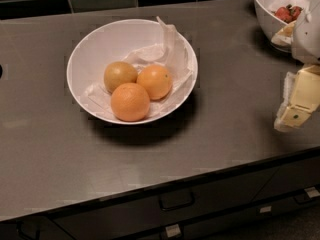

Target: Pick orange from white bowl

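One tool [291, 116] right of white bowl [113, 38]

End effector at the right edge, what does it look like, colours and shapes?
The end effector at the right edge, over the grey counter, is blocky and pale yellow, with a cream-white tip bearing a small dark dot. Above it is a rounded white arm housing. No cables or lettering show.

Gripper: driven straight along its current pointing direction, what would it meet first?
Most likely the counter just below it. The gripper sits at the right edge, pointing down and slightly left, well right of the white bowl and the orange. Depth is unclear.
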Motion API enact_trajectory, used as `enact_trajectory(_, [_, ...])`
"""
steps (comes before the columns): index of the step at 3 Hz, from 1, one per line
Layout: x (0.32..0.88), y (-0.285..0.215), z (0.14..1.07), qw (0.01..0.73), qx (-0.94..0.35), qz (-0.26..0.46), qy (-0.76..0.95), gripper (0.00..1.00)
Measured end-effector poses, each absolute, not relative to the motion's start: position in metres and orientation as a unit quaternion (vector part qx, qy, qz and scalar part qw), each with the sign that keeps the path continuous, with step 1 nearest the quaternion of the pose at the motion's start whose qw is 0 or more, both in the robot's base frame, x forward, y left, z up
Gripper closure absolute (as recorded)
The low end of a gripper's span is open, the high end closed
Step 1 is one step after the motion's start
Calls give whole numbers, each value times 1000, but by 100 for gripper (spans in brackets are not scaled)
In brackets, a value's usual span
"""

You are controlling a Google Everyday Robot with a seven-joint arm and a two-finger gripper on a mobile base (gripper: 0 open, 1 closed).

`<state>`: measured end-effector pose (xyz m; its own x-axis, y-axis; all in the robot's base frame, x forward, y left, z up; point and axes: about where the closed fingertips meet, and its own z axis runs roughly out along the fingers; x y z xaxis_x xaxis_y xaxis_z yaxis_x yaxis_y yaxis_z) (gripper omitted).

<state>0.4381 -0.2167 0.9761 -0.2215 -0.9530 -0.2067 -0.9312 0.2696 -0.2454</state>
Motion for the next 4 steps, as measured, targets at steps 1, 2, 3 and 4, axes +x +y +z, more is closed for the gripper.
enact_trajectory(1, [438,-217,976,159,-603,-34,781,0])
enact_trajectory(2, [458,-193,987,166,-628,-43,760,0])
enact_trajectory(3, [489,-150,1002,174,-671,-46,719,0])
enact_trajectory(4, [515,-103,1019,195,-709,-48,676,0])
